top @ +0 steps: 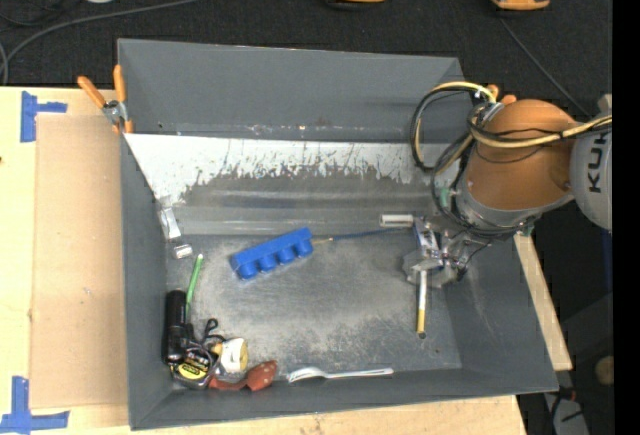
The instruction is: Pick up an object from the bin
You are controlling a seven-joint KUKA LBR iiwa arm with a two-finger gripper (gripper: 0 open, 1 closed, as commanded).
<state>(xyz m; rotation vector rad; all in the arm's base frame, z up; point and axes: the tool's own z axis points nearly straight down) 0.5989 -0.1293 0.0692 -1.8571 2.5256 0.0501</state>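
1. Hanging low over the right part of the grey bin (300, 93), the arm's pincer (438, 261) holds a thin stick (421, 308) by its upper end.
2. Progress, as I judge it from my console: the stick is lifted. The stick hangs from the pincer, so the grasp and the lift are both done.
3. I cannot tell whether the pincer is open or closed; where it meets the stick, its metal parts run together.
4. The stick is slender, straight and pencil-like, pale along the shaft and yellowish toward the lower tip. It hangs from the pincer, above the floor.
5. Elsewhere, a blue ridged block (271, 253) rests near the middle, well apart from the pincer. A small heap fills the near-left corner — a black-and-yellow tape measure (192, 365) and a reddish lump (262, 375) among it, with a white spoon (340, 375) just beside.
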